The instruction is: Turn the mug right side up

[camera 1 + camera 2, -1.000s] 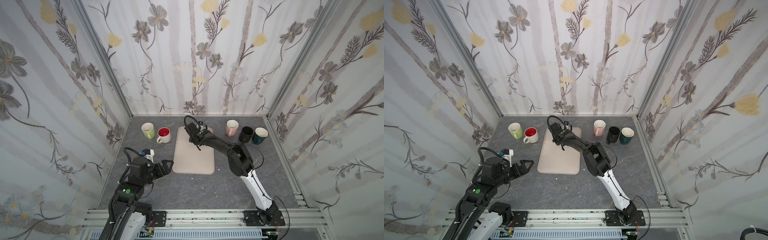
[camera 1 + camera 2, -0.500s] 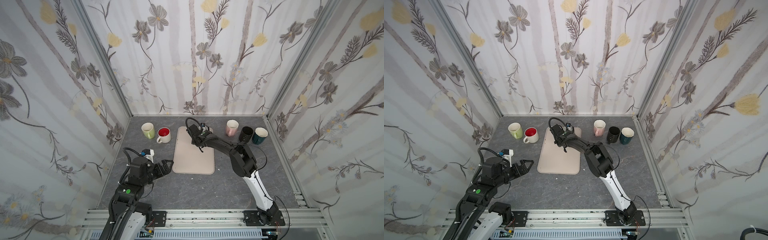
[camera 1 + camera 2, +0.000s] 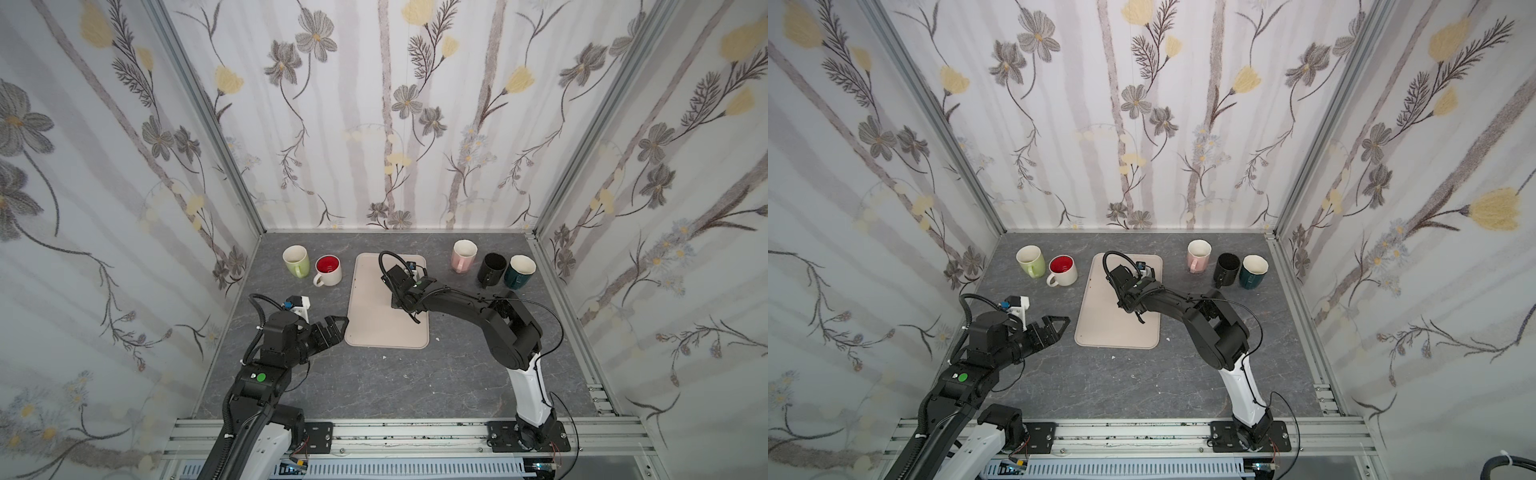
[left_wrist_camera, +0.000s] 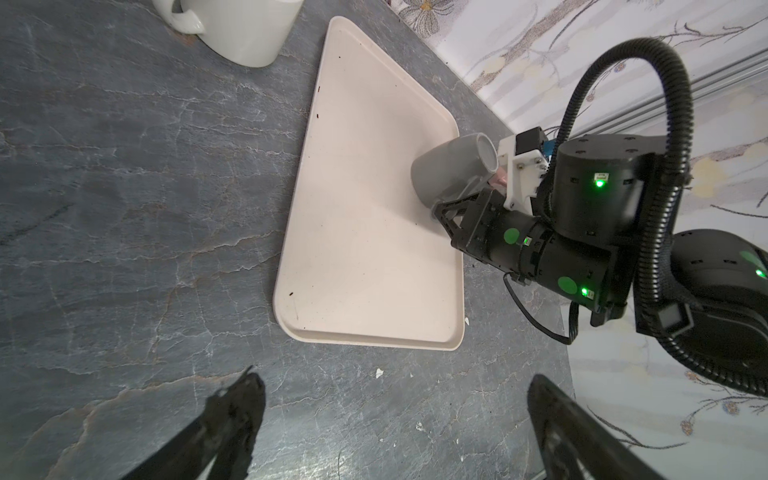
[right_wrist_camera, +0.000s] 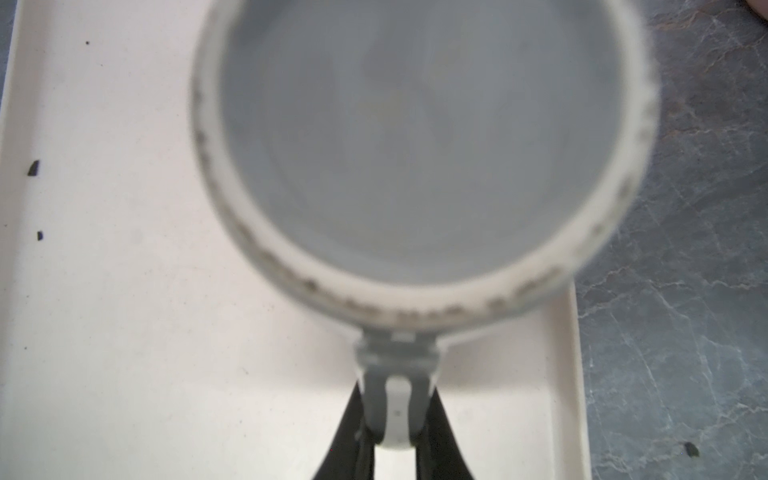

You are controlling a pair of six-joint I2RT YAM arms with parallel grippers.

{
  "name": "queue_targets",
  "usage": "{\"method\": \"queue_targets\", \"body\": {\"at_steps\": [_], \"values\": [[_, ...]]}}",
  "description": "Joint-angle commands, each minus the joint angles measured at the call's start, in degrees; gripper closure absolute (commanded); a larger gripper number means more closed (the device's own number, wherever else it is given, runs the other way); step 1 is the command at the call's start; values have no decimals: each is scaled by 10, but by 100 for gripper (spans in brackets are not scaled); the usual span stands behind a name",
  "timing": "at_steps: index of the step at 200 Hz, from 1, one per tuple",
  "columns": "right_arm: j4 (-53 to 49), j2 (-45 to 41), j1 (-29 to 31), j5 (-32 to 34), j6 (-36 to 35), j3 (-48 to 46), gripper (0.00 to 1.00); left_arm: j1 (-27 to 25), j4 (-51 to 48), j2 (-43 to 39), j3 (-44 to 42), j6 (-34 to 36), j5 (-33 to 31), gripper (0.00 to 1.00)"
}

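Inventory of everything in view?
Table: 1, grey marbled.
Tray: 1, beige, table centre.
Grey mug: 1, grey, tilted over tray's right half.
Green mug: 1, green, back left.
Red-lined mug: 1, white, beside green mug.
Pink mug: 1, pink, back right.
Black mug: 1, black, beside pink mug.
Teal mug: 1, teal, beside black mug.
Left gripper: 1, black, open, left of tray.
Right gripper: 1, black, shut on grey mug's handle.

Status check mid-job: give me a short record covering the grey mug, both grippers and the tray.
grey mug: tilted, base uppermost, not yet righted
handle: pinched between the right fingers
right gripper: shut on the handle, over the tray's right half
left gripper: open, holding nothing, beside the tray's near left corner
tray: beige, under the mug
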Motion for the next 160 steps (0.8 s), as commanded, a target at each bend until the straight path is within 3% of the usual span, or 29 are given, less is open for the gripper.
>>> {"method": "queue_targets", "body": {"at_steps": [1,87,110,131,160], "values": [[20,-23,5,-34,-2,-29,94,0,42,9,2,-5,2,0],[22,-85,73,-45,30,-124,97,-2,92,33,-12,-10,6,0],[28,-93,84,-59,37,-132,83,-3,92,43,-12,-9,14,0],[28,-101,88,-57,38,-131,64,-3,94,39,-15,-8,3,0],[17,-102,87,-46,28,-112,58,-2,90,13,-22,-7,-16,0]]}}
